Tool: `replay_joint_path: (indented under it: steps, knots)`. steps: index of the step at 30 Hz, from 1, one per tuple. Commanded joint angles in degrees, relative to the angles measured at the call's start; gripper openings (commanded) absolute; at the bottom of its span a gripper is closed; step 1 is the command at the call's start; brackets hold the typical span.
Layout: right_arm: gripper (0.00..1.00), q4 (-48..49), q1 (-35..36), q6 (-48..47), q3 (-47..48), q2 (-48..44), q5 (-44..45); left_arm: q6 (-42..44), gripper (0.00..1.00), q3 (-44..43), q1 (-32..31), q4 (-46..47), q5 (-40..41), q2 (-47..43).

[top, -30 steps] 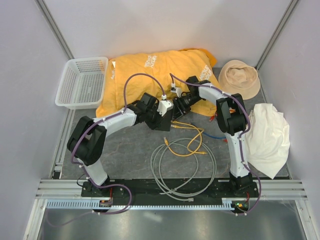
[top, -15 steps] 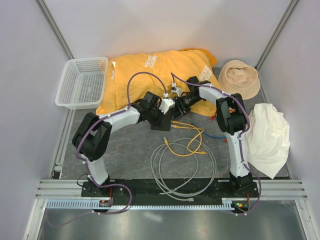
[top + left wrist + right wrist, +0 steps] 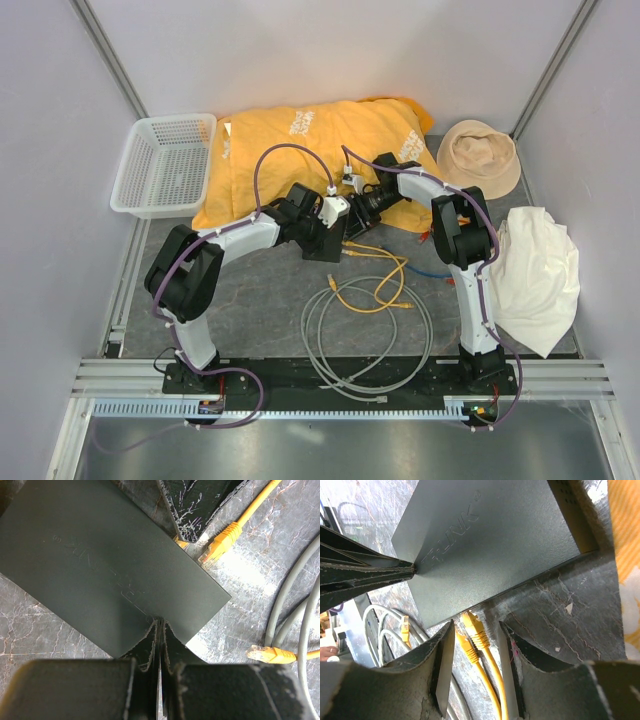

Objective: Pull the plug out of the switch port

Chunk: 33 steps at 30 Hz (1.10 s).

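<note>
The dark grey switch point(image 3: 326, 243) lies on the mat between both grippers; it also shows in the left wrist view point(image 3: 110, 565) and the right wrist view point(image 3: 485, 540). My left gripper point(image 3: 160, 626) is shut, its tips pressed on the switch's top face. My right gripper point(image 3: 475, 630) is open at the port side point(image 3: 352, 218). Two yellow plugs lie between its fingers: one point(image 3: 476, 628) reaches under the switch's edge, the other point(image 3: 465, 649) lies beside it. The fingers do not touch them.
Yellow cables point(image 3: 372, 272) and a grey cable coil point(image 3: 365, 345) lie in front of the switch. Loose yellow plugs point(image 3: 219, 544) point(image 3: 270, 654) lie nearby. A white basket point(image 3: 165, 165), orange cloth point(image 3: 310, 140), beige hat point(image 3: 480, 155) and white cloth point(image 3: 535, 270) surround it.
A second ago my left arm shifted slightly right, its gripper staying at the switch. It has held still for the last half second. The right arm has not moved.
</note>
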<state>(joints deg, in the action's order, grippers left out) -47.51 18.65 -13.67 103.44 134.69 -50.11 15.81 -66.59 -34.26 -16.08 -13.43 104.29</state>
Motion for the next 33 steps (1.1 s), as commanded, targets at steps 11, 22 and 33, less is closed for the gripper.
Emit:
replay_joint_path:
  steps: [11,22,33]
  knots:
    - [0.49,2.1,1.1,0.8,-1.3,2.2,9.1,1.7,0.01,1.5,-0.3,-1.0,1.7,1.9]
    - [0.35,4.5,2.6,2.3,-5.7,0.8,14.2,1.6,0.02,1.8,-0.3,-0.9,2.0,1.7]
    - [0.21,6.3,3.8,5.1,-7.5,0.3,22.8,1.7,0.02,2.1,-0.3,-1.1,2.4,1.6]
